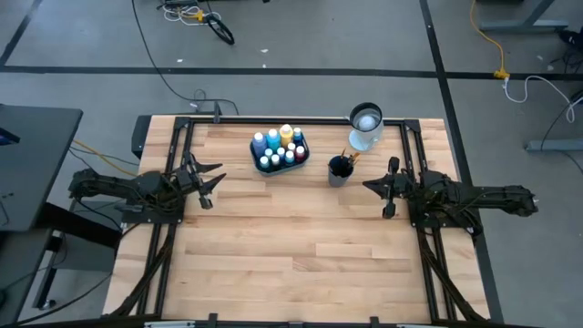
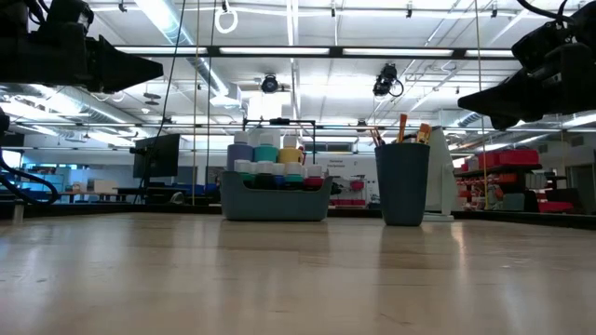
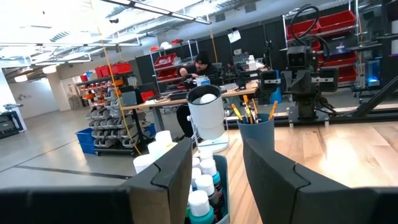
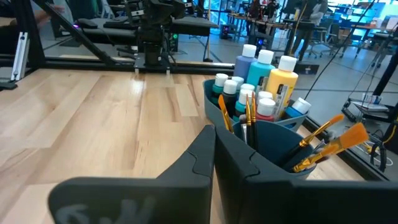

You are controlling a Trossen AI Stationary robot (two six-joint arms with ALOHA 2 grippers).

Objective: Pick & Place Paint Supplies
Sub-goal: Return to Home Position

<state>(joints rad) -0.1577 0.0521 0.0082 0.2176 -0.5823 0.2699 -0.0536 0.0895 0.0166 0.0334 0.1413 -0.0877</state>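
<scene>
The left end effector [image 1: 221,179] hangs over the left side of the bench [image 1: 301,264], up off the wood. Its two fingers are a little way apart and hold nothing. The right end effector [image 1: 366,187] hangs over the right side, also up off the wood. Its two fingers are pressed together and hold nothing. The two point at each other across the bench. Between them, closer to the far edge, sits the teal tray [image 2: 275,203]. The little paint bottles [image 1: 279,148] all stand in it, packed close, with white tops and blue, teal, yellow and red bodies. The taller ones are at the back and the small ones are in front. Just beside the tray, on the right arm's side, stands the dark blue cup [image 1: 340,170]. The paint brushes [image 2: 402,126] stand in the cup with their brush ends up, leaning out over the rim. Some of the ends look gold or orange. The cup is near the right end effector but not touching it. Behind the cup, by the far edge of the bench, stands a white container [image 1: 365,123].
</scene>
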